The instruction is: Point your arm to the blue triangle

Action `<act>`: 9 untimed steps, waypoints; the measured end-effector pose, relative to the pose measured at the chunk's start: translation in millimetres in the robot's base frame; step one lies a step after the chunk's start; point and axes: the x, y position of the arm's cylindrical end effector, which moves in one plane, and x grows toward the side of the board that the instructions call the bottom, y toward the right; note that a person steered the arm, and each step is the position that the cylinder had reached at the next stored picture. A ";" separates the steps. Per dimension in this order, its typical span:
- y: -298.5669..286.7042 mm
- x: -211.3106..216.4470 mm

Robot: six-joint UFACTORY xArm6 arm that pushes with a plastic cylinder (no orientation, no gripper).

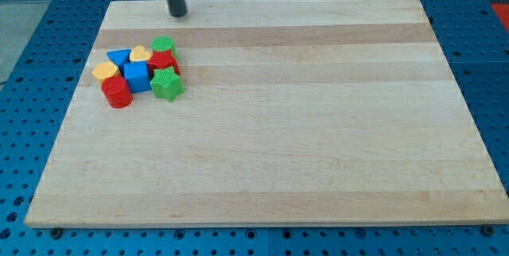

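Note:
The blue triangle [118, 56] lies at the upper left of a tight cluster of blocks on the wooden board [318, 129], near the view's left. My tip [177, 14] stands near the board's top edge, above and to the right of the cluster, apart from every block. Next to the blue triangle are a yellow heart [141, 53], a yellow-orange block [104, 71] and a blue cube [137, 75].
The same cluster holds a green block [163, 44] at the top right, a red block [163, 60] under it, a green star [166, 84] and a red cylinder [117, 92] at the bottom left. A blue perforated table [32, 89] surrounds the board.

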 end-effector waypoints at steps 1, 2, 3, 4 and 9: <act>-36.4 0.0; -64.7 0.0; -87.0 0.0; -106.0 -0.1; -121.7 5.4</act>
